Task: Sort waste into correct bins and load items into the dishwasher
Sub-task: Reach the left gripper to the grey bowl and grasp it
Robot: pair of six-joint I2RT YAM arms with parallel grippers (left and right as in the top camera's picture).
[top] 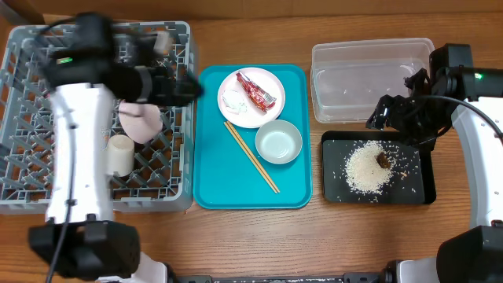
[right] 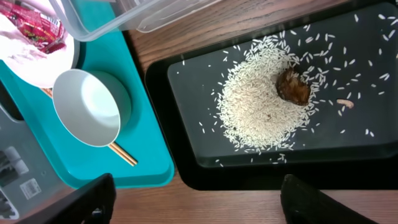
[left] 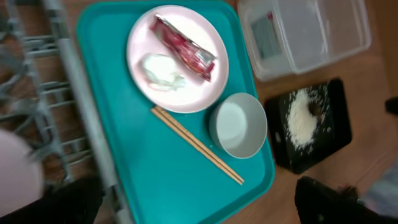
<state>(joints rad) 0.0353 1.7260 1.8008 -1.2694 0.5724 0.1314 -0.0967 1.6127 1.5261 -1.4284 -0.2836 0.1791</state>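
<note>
A white plate [top: 263, 112] on the teal tray carries a red foil wrapper [top: 257, 92] and a white paper wad [top: 233, 100]. A grey bowl [top: 278, 141] and wooden chopsticks [top: 251, 157] lie beside it. Rice [top: 366, 167] with a brown lump [top: 382, 159] lies in the black tray [top: 334, 169]. The clear tub [top: 369, 79] looks empty. The dish rack [top: 31, 118] holds a pink bowl [top: 140, 120] and a white cup [top: 119, 153]. My left gripper [top: 179, 86] is open and empty over the rack's right edge. My right gripper [top: 389, 114] is open and empty above the black tray's far edge.
The teal tray [top: 216, 181] sits between the rack and the bins. In the right wrist view the rice [right: 261, 106] and the lump [right: 293, 87] lie in the black tray, with the grey bowl [right: 87, 106] to the left. Bare wooden table runs along the front.
</note>
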